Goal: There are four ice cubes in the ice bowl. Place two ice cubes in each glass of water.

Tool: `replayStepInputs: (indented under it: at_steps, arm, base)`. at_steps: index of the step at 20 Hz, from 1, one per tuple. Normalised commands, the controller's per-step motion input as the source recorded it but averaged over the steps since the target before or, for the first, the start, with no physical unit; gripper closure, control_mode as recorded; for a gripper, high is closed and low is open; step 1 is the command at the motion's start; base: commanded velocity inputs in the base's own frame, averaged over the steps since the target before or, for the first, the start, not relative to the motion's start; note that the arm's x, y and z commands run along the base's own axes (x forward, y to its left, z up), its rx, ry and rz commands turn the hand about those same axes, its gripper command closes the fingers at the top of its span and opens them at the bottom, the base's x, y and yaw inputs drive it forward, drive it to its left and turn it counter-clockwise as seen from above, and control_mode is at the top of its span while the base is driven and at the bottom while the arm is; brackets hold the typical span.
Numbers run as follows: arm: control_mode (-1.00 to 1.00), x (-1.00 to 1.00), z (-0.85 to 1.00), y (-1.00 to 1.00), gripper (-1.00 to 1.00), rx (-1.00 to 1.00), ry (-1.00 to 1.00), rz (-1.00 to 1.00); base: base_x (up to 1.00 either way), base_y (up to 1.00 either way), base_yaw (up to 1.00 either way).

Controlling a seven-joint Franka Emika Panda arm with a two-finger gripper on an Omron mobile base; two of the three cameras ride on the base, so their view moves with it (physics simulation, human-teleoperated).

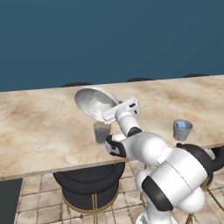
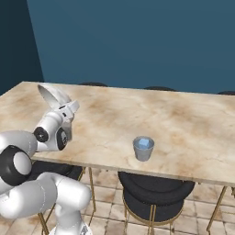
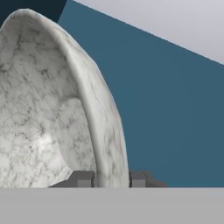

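Pincer (image 3: 112, 178) clamps the tilted ice bowl (image 3: 48, 100) by its rim; no writing shows anywhere.

Tilted ice bowl (image 1: 94, 103) overhangs near glass (image 1: 101, 132).

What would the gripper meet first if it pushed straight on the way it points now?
Nothing new, probably: the gripper is already shut on the rim of the ice bowl, which lies along its line. Past the rim there is just blue wall, depth unclear.
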Motion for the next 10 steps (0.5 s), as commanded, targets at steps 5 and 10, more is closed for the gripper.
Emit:
replayStepInputs:
  at_steps: [5,10]
  arm:
    - [-1.0,-0.02,0.0,0.02,1.0,-0.06,-0.04,0.0]
    - [-1.0,-0.16,0.0,0.06,1.0,-0.06,-0.15,0.03]
  base:
    - [0.0,0.0,0.0]
    - [0.0,0.0,0.0]
